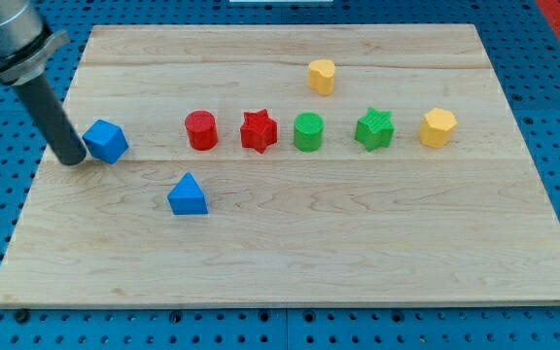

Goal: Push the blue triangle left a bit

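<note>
The blue triangle (188,194) lies on the wooden board (358,253), left of the middle and toward the view's bottom. My tip (72,160) rests on the board at the far left, touching or nearly touching the left side of a blue cube (106,141). The tip is up and to the left of the blue triangle, well apart from it.
A row runs across the board's middle: a red cylinder (201,130), a red star (259,131), a green cylinder (308,132), a green star (374,128) and a yellow hexagon (437,127). A yellow block (321,76) sits above the row.
</note>
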### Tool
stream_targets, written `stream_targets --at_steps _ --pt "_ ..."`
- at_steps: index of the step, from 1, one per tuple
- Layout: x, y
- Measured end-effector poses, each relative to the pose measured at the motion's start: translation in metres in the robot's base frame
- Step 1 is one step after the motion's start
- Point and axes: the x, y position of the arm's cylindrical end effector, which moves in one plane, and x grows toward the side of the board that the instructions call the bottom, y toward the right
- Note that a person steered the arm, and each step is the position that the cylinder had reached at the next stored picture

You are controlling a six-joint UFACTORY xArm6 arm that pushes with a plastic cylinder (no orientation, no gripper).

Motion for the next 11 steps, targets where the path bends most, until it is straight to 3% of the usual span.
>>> stream_targets --at_steps 2,3,5,6,7,9,10,11 --pt "-0.01 0.021" --pt "0.017 0.033" --pt "0.127 0.072" --pt "0.105 0.158" --pt "0.098 0.173" --pt "0.082 0.077" --pt "0.096 0.14" --pt "0.078 0.185"
